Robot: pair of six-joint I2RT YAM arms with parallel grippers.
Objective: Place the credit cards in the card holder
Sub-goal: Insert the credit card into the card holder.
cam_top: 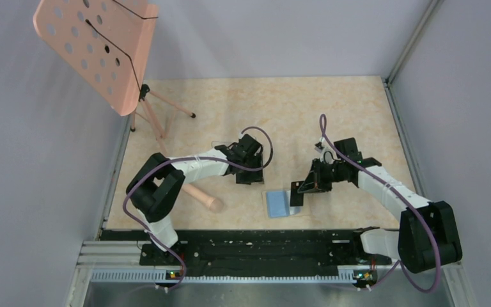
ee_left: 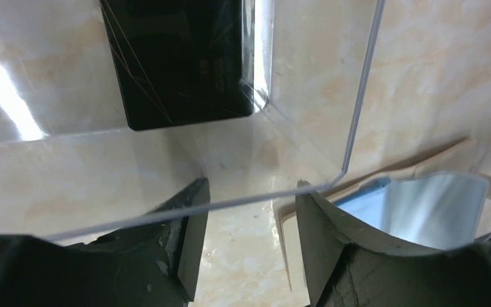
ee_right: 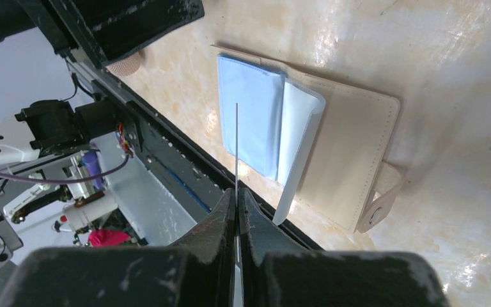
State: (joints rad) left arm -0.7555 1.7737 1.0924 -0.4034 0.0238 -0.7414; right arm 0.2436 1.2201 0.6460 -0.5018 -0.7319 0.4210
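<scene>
The card holder [cam_top: 276, 203] lies open on the table, blue-grey pockets [ee_right: 249, 121] up beside its tan flap [ee_right: 348, 160]. My right gripper [ee_right: 237, 192] is shut on a thin dark credit card [ee_right: 236, 141], seen edge-on and held at a slant just above the blue-grey pocket. From above, that gripper [cam_top: 303, 187] hangs over the holder's right edge. A second black credit card [ee_left: 179, 57] lies inside a clear plastic box [ee_left: 307, 96]. My left gripper [ee_left: 250, 192] stands open at the box's near rim, nothing between its fingers. In the top view this gripper [cam_top: 249, 171] is left of the holder.
A pink perforated music stand [cam_top: 96, 51] rises at the back left, its legs [cam_top: 166, 121] on the table. A pinkish rod [cam_top: 203, 198] lies beside the left arm. The black mounting rail [cam_top: 249, 249] runs along the near edge, close to the holder.
</scene>
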